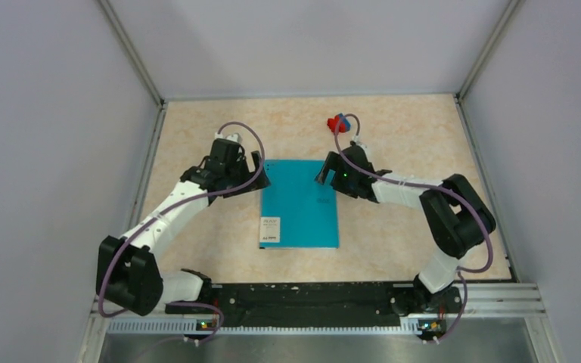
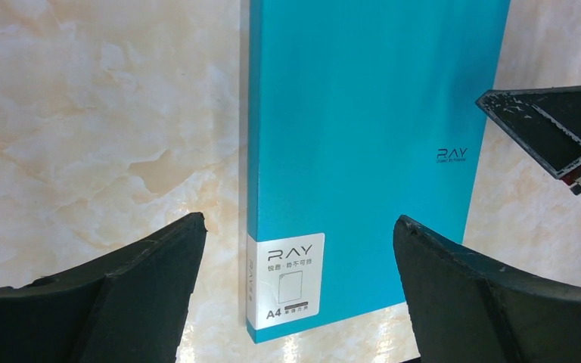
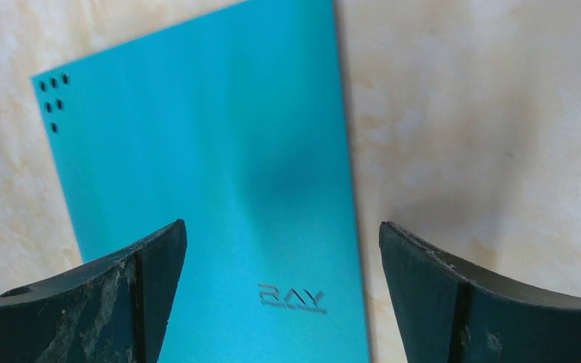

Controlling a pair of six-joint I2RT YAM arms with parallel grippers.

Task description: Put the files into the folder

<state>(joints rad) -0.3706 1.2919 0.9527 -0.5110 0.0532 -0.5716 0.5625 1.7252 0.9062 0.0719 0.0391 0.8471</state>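
A flat teal-blue rectangular folder [image 1: 299,204] lay closed on the pale marbled table [image 1: 197,136]. It sat directly beneath both hands, with its cover filling the gap between each pair of black fingers in the wrist views. The left gripper [image 2: 299,219] hung over the spine side with its fingers spread wide and nothing between them. The folder's small white label [image 2: 285,280] lay just under that gap. The right gripper [image 3: 281,224] was also wide apart and empty, poised over the opposite long edge, across the folder from the left one. No printed white sheets showed in any view, so it could not be told whether the files were already inside.

The label wrapped the edge under the left hand, so the free edge probably lay under the right hand. If the cover had to be lifted, the right fingers would do best to come down at that edge and catch only the top flap, while the left hand pressed the spine side flat to stop it sliding. If the sheets were inside, both hands should rise straight up without brushing the cover. A small red-and-blue object [image 1: 338,122] lay beyond the right hand, well apart from the folder.
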